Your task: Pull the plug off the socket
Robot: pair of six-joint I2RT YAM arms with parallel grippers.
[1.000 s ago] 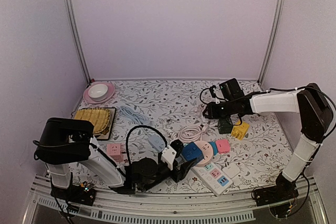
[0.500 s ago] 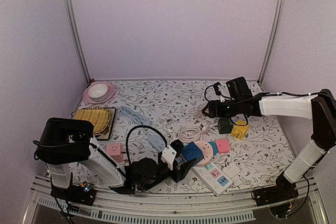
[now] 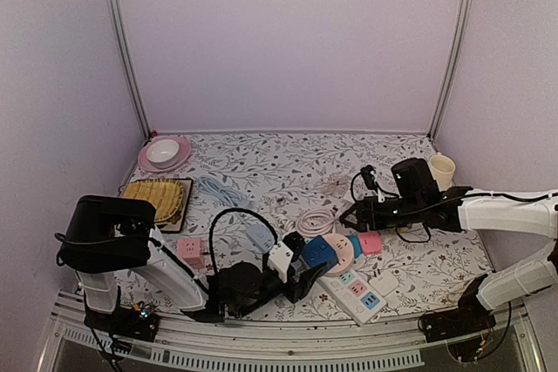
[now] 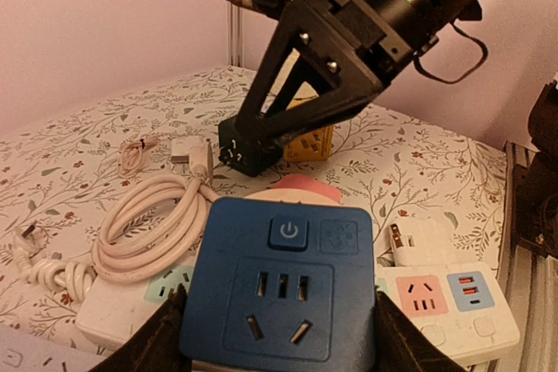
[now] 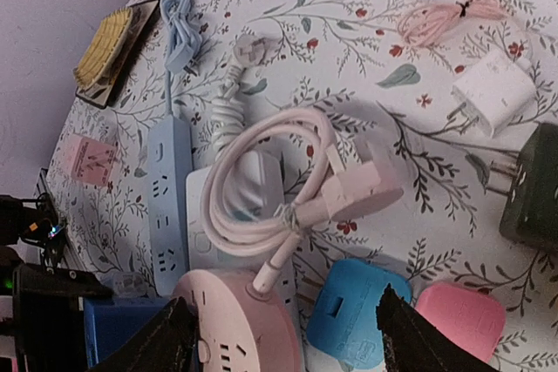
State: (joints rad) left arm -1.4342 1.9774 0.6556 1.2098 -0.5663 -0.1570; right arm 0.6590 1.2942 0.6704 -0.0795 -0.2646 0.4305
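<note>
My left gripper point(image 3: 312, 264) point(image 4: 277, 324) is shut on a dark blue square adapter plug point(image 3: 317, 252) point(image 4: 283, 289) with a power button. The adapter sits against a round pink socket point(image 3: 341, 252) point(image 5: 235, 324); where they join is hidden. A light blue plug point(image 3: 355, 244) point(image 5: 357, 311) lies by the socket's right side. My right gripper point(image 3: 352, 216) point(image 5: 288, 341) is open and empty. It hovers over the round socket and the light blue plug, its fingers point(image 5: 153, 341) either side of them.
A coiled pink cable with a plug point(image 5: 275, 180) lies behind the socket. A white power strip point(image 3: 353, 289), a pale blue strip point(image 5: 170, 198), a pink adapter point(image 5: 462, 320), a dark green adapter point(image 5: 532, 189) and a white charger point(image 5: 493, 93) crowd round. A cup point(image 3: 442, 167) stands back right.
My right arm has swung from the back right toward the front and now hangs over the round pink socket. The left arm and its blue adapter have not moved.
</note>
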